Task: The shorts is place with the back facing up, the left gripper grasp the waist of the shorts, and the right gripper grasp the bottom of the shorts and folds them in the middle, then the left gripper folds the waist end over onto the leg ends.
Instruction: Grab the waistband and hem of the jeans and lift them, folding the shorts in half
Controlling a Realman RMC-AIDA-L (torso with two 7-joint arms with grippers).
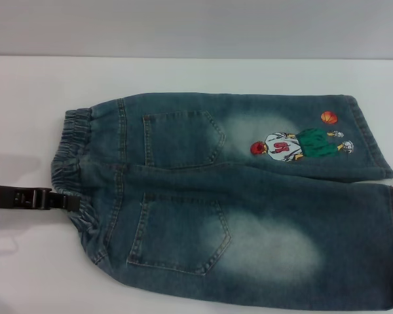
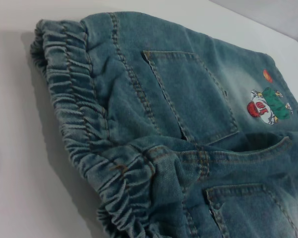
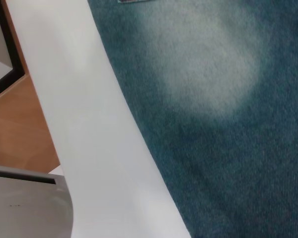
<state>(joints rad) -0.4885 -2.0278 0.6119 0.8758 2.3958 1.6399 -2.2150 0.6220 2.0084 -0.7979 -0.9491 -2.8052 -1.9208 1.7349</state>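
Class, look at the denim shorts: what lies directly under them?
The shorts lie flat, back pockets up, on a white table that shows around their edges. The table beneath the denim is covered, so anything under it cannot be seen. The left tool meets the waist.

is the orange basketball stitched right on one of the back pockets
No, the basketball sits near a leg hem of the shorts, well away from both pockets.

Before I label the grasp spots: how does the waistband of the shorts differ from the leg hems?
The waistband is gathered and ruffled; the leg hems are flat, straight and stitched. The waistband lies at the robot's left end of the shorts, the hems at the right end. The left gripper is at the waistband; no gripper shows at the hems. The waistband end looks narrower. Both are the same faded blue-green denim, lying on the white table.
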